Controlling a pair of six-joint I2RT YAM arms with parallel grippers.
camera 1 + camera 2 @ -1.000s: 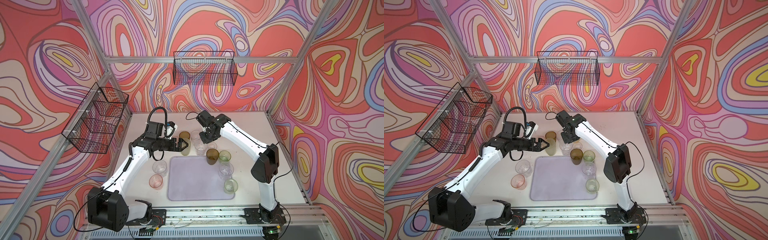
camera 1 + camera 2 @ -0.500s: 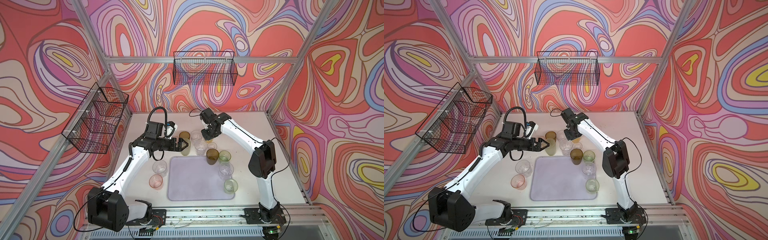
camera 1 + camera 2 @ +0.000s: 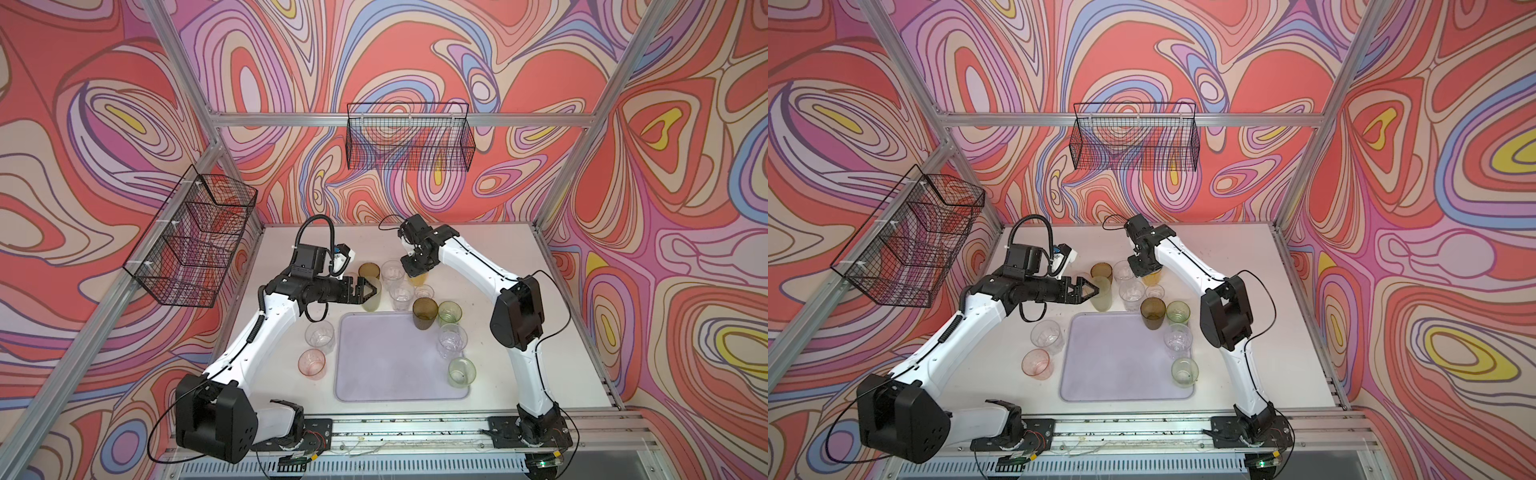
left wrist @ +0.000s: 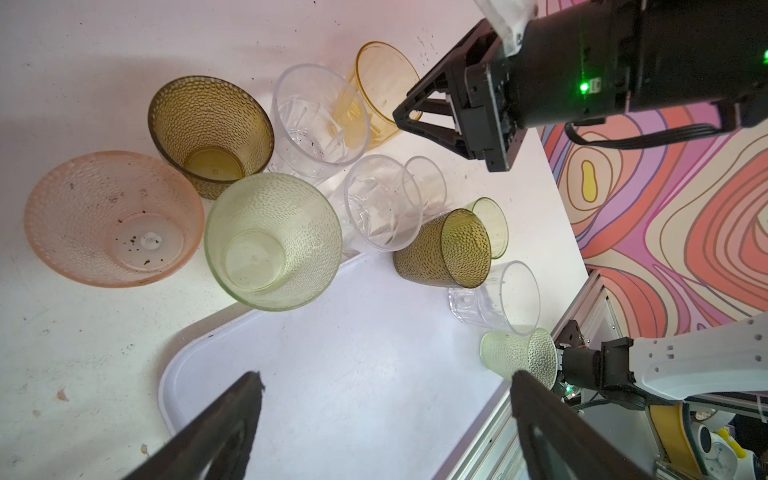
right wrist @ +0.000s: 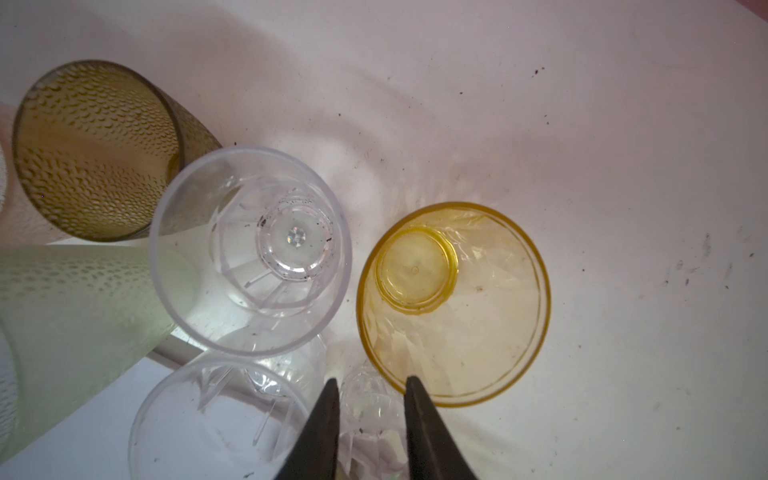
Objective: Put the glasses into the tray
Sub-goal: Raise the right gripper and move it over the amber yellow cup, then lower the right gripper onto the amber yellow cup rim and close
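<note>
tumblers (image 3: 392,270) crowded behind the far edge of the lilac tray (image 3: 386,374), where the right gripper (image 5: 370,380), jaws narrowly parted and empty, hung over the amber-yellow tumbler (image 5: 478,316), apparently to pinch its rim, while the left gripper (image 4: 386,376) hovered wide apart near the tray's far-left corner.

The tray (image 3: 386,374) lies front-middle on the table (image 3: 519,291), three glasses (image 3: 451,340) standing in it along its right side. Two glasses (image 3: 320,336) stand just left of it; a cluster (image 3: 401,291) stands behind its far edge.
</note>
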